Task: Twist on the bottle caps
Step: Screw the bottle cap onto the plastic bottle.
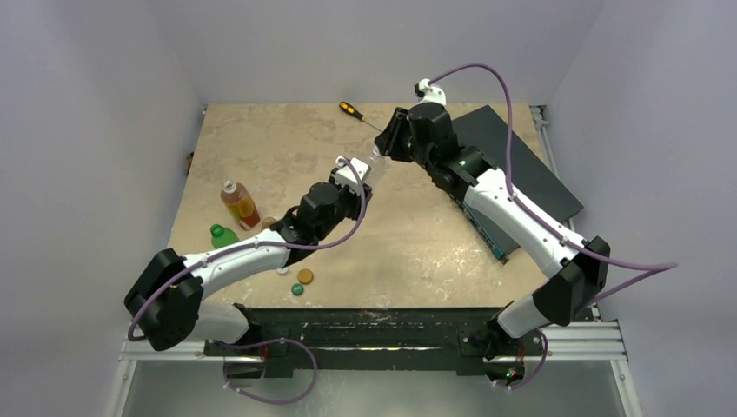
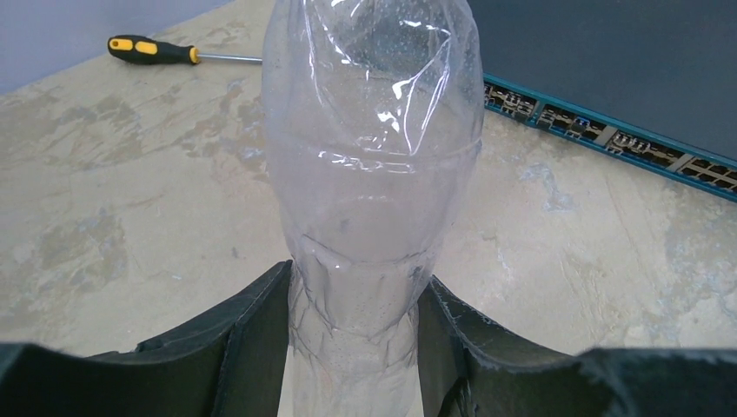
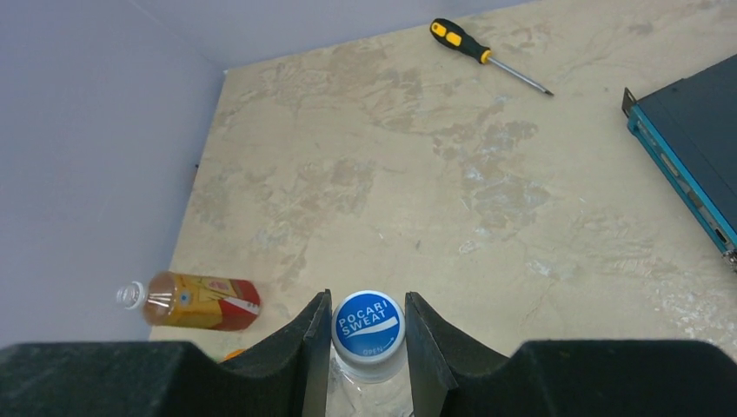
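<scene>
Near desk edge, left of centre: small round orange plastic cap (image 1: pixel 305 276), dark green cap (image 1: pixel 297 289) just beside it, both loose on beige mottled desk (image 1: pixel 417 252). Farther left: green plastic bottle (image 1: pixel 222 234); amber-orange bottle (image 3: pixel 195 301) standing upright. Mid-desk: left gripper (image 2: pixel 356 291) pinching clear crumpled plastic bottle (image 2: pixel 374 156) at narrow waist. Right gripper (image 3: pixel 368 313) clamped on round blue cap (image 3: pixel 368 330) seated on its neck. Far edge: black-and-yellow screwdriver (image 3: pixel 487 54).
</scene>
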Motion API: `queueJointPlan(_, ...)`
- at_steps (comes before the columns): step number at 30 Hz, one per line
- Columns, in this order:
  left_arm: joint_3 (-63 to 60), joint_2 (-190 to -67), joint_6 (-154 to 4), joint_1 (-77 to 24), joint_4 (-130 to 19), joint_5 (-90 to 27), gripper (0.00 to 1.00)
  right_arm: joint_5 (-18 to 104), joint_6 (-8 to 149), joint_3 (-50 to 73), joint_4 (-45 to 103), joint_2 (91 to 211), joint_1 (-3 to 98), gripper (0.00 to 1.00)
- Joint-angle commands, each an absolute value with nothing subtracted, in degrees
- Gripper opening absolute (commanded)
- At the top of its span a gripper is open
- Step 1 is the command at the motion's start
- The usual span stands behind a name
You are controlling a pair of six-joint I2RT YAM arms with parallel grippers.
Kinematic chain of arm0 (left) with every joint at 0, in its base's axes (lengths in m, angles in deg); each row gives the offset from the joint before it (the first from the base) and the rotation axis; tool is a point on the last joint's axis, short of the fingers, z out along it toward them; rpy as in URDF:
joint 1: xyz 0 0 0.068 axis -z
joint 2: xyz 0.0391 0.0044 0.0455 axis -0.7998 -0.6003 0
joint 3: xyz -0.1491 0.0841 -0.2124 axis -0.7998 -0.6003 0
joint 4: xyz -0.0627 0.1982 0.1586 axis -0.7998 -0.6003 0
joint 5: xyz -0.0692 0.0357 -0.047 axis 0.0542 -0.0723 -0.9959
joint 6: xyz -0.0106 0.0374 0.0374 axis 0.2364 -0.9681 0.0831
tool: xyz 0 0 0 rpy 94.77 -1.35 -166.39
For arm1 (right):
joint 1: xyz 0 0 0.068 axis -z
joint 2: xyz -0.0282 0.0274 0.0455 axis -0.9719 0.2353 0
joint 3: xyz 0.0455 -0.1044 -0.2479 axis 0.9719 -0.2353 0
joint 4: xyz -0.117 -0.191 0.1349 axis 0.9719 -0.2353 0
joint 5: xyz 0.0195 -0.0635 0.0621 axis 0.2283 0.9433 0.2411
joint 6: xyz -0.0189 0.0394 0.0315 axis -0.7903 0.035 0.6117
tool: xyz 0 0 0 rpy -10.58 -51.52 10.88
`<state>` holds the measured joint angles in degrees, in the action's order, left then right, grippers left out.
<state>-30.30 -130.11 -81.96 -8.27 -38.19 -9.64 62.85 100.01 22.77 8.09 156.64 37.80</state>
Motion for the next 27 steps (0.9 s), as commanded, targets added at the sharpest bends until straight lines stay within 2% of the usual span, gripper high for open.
queueJointPlan(1, -25.6, -129.5, -83.8, -8.1, -29.3, -5.2, 0.00, 62.8, 102.1, 24.7, -0.2, 156.3, 35.9, 0.41)
queueJointPlan(2, -26.0, -129.4, -83.8, -8.0, -29.4, -6.0, 0.00, 61.9, 102.2, 24.6, 0.3, 155.7, 35.9, 0.51)
queueJointPlan(3, -26.4, -129.2, -83.7, -8.0, -29.7, -6.7, 0.00, 60.2, 102.8, 24.6, 0.5, 155.2, 35.9, 0.57)
queueJointPlan(4, -26.9, -129.0, -83.5, -8.1, -30.0, -7.4, 0.00, 59.7, 102.9, 24.9, 0.6, 154.6, 36.0, 0.68)
queueJointPlan(6, -28.2, -128.0, -83.1, -8.0, -30.2, -8.7, 0.00, 60.3, 102.4, 25.6, 0.4, 153.3, 36.3, 0.82)
queueJointPlan(10, -30.1, -125.6, -82.6, -8.3, -31.7, -12.6, 0.00, 56.5, 100.1, 24.1, 3.7, 149.5, 39.3, 0.95)
queueJointPlan(14, -31.1, -123.3, -81.3, -9.8, -34.1, -21.1, 0.00, 44.1, 93.4, 19.4, 10.8, 145.5, 43.6, 0.96)
queueJointPlan(22, -31.6, -119.8, -74.5, -19.5, -36.6, -53.1, 0.00, 22.0, 82.3, 9.7, 19.7, 137.8, 48.3, 0.92)
queueJointPlan(27, -32.5, -118.5, -71.6, -21.8, -36.0, -62.5, 0.00, 13.5, 82.3, 7.8, 25.3, 136.5, 48.9, 0.90)
